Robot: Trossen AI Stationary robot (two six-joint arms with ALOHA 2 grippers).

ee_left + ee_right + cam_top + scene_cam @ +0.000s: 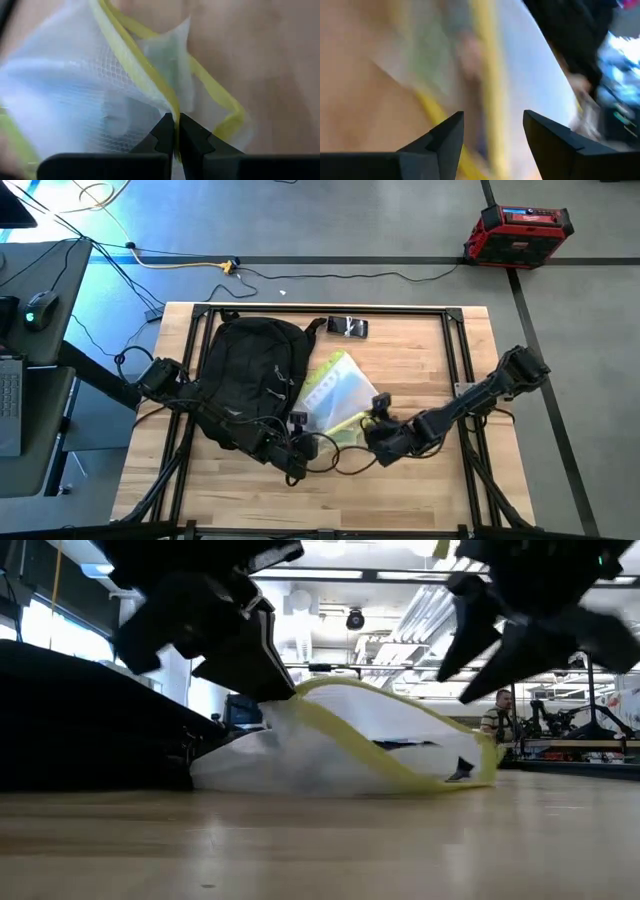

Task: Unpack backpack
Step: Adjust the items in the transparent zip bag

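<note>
Backpack [248, 385]: large black fabric pack of rounded shape, lying flat on the pale wooden table [440, 490], on the left-arm side of the tabletop; in the low view its dark bulk [90, 730] fills the side of the picture. Item two: translucent white mesh pouch with yellow edging [340, 395], lying on the table just beside the backpack, touching it along the pack's inner edge; in the low view the pouch [340, 745] rests on the wood with its yellow trim arching over the top. Item three: small dark flat object [348, 327], lying on the table near the backpack's top end, apart from the pouch; what it is cannot be told. Left gripper [176, 131]: at the pouch's corner nearest the backpack's lower end, jaws closed tight on the pouch's yellow trim, mesh spreading beyond the fingertips. Right gripper [493, 131]: at the far side of the pouch from the backpack, low over the table, jaws standing apart with nothing between them, the pouch's yellow edge [485, 60] just ahead. Beyond the table: red and black case [517, 235] on the grey floor, well apart from the backpack.
</note>
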